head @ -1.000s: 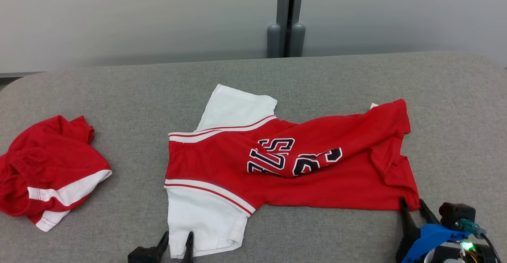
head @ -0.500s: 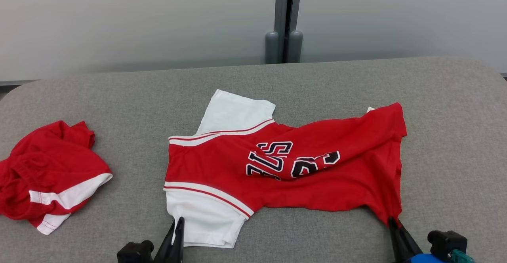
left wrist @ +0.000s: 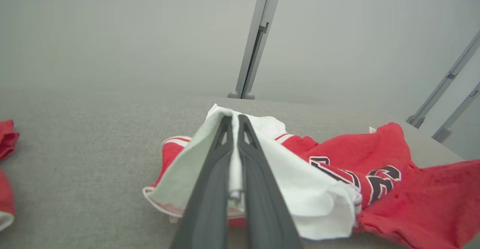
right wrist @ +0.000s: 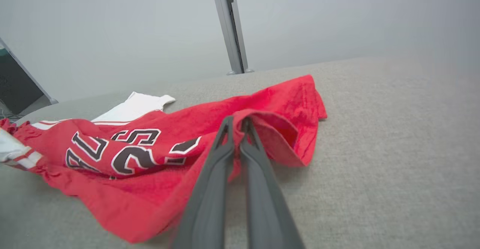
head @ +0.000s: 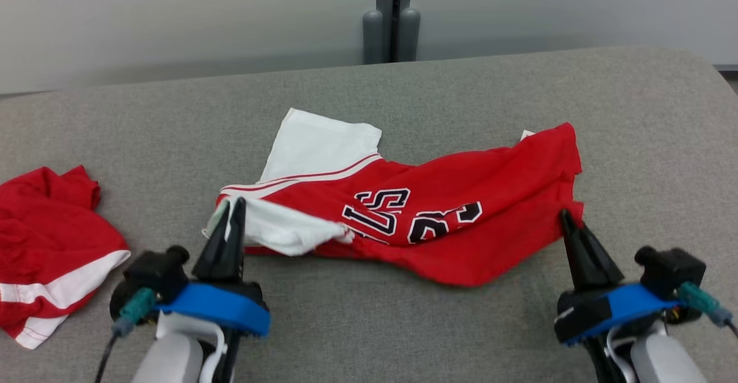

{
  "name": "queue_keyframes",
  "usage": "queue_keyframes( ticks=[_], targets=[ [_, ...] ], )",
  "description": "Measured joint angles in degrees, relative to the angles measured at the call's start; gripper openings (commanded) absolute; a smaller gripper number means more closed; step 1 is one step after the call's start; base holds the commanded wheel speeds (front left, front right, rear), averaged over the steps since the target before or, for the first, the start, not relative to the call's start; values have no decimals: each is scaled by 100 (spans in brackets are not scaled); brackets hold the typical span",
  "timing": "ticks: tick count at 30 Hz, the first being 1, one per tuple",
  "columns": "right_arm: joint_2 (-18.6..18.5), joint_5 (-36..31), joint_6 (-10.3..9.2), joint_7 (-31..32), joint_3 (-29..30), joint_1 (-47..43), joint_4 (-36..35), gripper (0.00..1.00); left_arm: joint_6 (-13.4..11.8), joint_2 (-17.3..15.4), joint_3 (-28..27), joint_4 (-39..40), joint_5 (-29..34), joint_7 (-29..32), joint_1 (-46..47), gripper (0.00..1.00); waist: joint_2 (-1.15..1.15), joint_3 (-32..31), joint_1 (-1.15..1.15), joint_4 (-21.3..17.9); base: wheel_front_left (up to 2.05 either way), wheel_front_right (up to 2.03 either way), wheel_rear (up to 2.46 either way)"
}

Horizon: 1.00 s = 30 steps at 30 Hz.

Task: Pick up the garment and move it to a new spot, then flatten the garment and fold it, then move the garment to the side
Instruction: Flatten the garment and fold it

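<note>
Red jersey [head: 461,221] lies mid-bench with its near edge lifted: my left gripper [head: 232,204] is clamped on the white sleeve [left wrist: 292,181], my right gripper [head: 566,214] clamped on the hem corner [right wrist: 277,129]. Looks like the fold step. Plan: carry both corners toward the far edge at equal height and pace, span taut, land edge on edge, then let go. The grey fabric bench [head: 369,325] probably grabs cloth, so lift, don't drag. Second garment [head: 52,239] at the left edge, well apart. Pale wall, grey post [head: 392,19] behind.
</note>
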<state>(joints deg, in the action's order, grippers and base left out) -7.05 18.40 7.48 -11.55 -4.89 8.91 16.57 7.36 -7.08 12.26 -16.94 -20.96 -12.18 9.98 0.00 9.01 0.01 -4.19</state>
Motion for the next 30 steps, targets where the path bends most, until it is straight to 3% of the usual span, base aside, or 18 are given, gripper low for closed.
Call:
queue_keyframes(
  ticks=[7,12,13,17,30],
  targets=[
    [-197,244,1,229,7,1837,-35,0,2,-454,20,-77,-93,471,2018,0,0,699,0,-215,0,0,0],
    [-285,559,1,394,15,3620,402,0,2,-753,-1,-361,-283,753,3757,0,0,1364,1,-373,0,0,0],
    [-285,559,1,394,15,3620,402,0,2,-753,-1,-361,-283,753,3757,0,0,1364,1,-373,0,0,0],
    [-376,842,0,525,-25,5337,1093,0,3,-1005,149,-920,-436,898,5384,0,0,1954,2,-456,0,0,0],
    [-723,1250,1,411,91,8146,2461,0,3,-1102,594,-2241,-592,753,8490,0,0,2593,1,-369,0,0,0]
  ],
)
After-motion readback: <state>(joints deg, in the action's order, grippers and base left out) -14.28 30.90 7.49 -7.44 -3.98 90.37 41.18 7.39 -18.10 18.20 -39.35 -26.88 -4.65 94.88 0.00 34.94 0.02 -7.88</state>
